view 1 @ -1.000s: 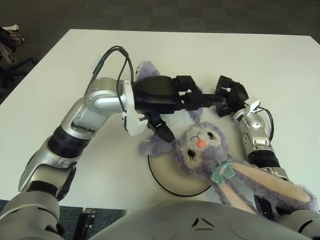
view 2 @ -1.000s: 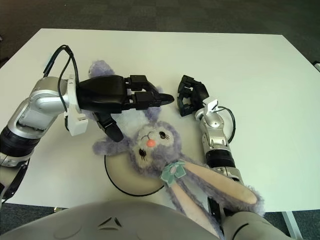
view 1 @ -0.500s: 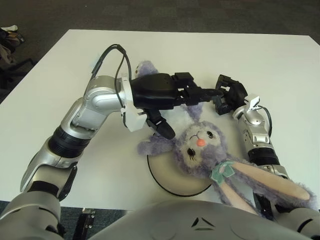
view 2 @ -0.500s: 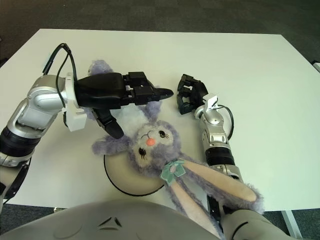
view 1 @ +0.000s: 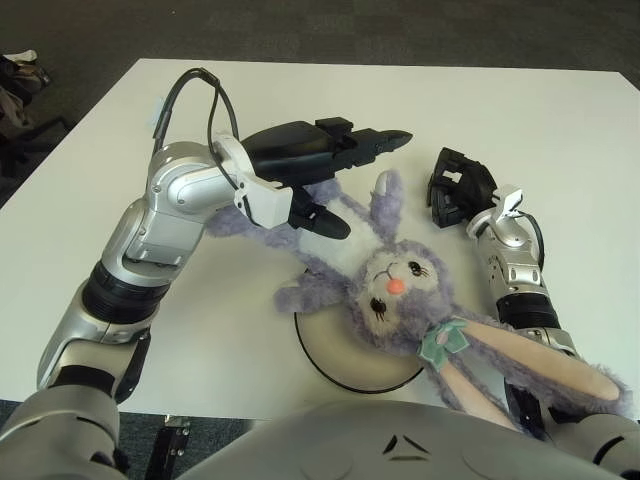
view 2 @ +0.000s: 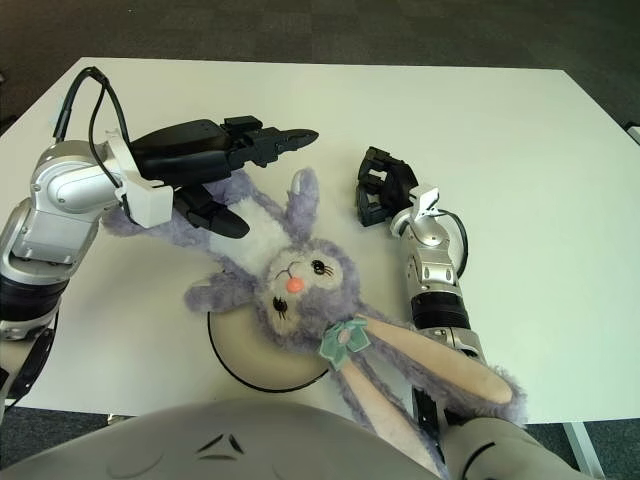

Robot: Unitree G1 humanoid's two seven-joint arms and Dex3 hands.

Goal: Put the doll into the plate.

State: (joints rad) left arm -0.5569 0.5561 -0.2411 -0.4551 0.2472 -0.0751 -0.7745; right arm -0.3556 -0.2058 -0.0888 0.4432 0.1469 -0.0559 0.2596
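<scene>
A purple plush rabbit doll [view 1: 395, 290] is sprawled on the white bench [view 1: 560, 130], its head covering part of the round plate [view 1: 335, 352]. The left robot hand [view 1: 330, 165] is held above its body, fingers extended, empty. The right robot hand [view 1: 458, 188], loosely curled, is seen beside it. One long ear is draped over the right forearm, and the plate's far rim is hidden.

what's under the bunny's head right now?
The round plate: the plush bunny's head covers its right part, rim showing on the left and near side. The left hand hovers open above the body; the right hand shows beside it.
</scene>
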